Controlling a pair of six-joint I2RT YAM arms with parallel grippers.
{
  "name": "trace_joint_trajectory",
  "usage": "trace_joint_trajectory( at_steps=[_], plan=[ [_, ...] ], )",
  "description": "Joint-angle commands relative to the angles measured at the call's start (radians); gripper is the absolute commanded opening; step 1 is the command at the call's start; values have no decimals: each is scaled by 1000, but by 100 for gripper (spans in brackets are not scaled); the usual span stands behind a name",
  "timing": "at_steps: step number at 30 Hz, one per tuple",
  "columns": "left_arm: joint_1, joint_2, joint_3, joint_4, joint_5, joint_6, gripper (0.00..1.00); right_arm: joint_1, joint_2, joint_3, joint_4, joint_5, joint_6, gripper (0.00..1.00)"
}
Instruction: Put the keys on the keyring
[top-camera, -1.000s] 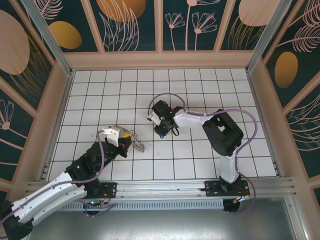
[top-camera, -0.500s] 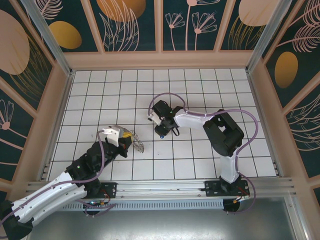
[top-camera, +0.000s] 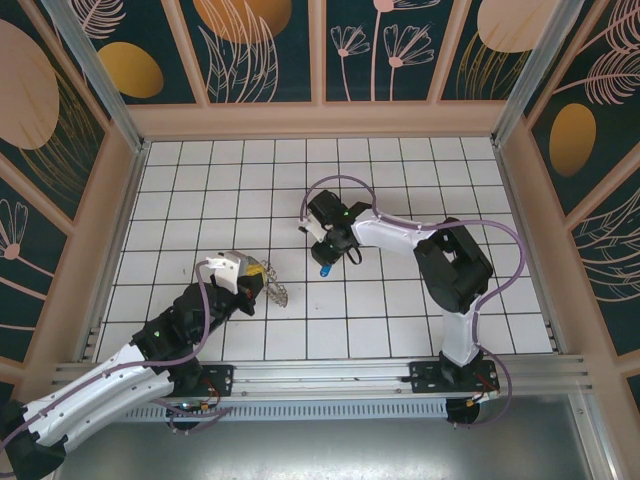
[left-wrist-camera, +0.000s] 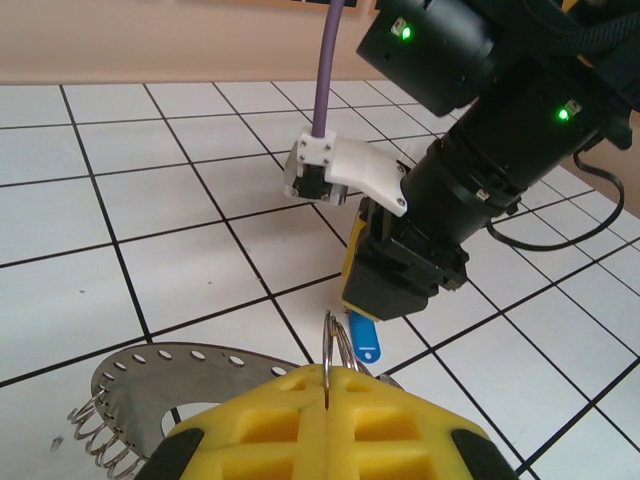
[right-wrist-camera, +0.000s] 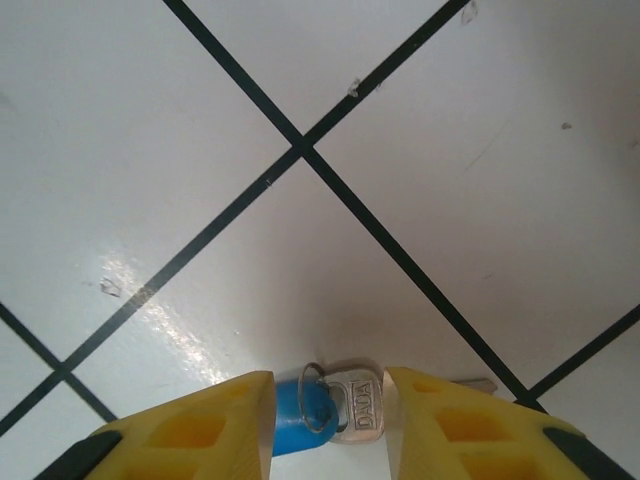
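Table: white tiled table (top-camera: 480, 200) with a black grid; both arms work near its middle.
Left gripper: yellow-fingered left gripper (left-wrist-camera: 328, 372), clenched on one thin wire loop at the ring's rim, so the ring is tilted up off the tiles.
Right gripper: yellow-fingered right gripper (right-wrist-camera: 328, 390), fingers spread and holding nothing, pointing down at the floor.
Keyring: flat grey perforated metal keyring (left-wrist-camera: 140, 390) fringed with small wire loops, held left of centre.
Key: tiny blue-tagged key with a short silvery blade (left-wrist-camera: 365, 338), flat on a tile, near the ring but apart from it.
Deciding relation: the key lies straight beneath the right gripper, between its fingers, long axis running finger to finger. The right arm is nearer. Closing would likely catch it end-on, so a wrist turn may help.
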Motion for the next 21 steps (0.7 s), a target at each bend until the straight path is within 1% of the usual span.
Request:
trace_joint_trajectory(
  at_steps=[1,6,12,21],
  plan=[
    [-2,-25,22,45,18,37,0,0,-9,48,-92,-10,28,32],
    [-1,-67,22,25,20,52,0,2,14,76,-139,-14,35,29],
    [-2,-66,23,38,34,59,0,3,19,68,-161,-27,30,29],
    [-1,-65,24,35,33,55,0,-7,37,53,-140,-47,24,25]
  ],
)
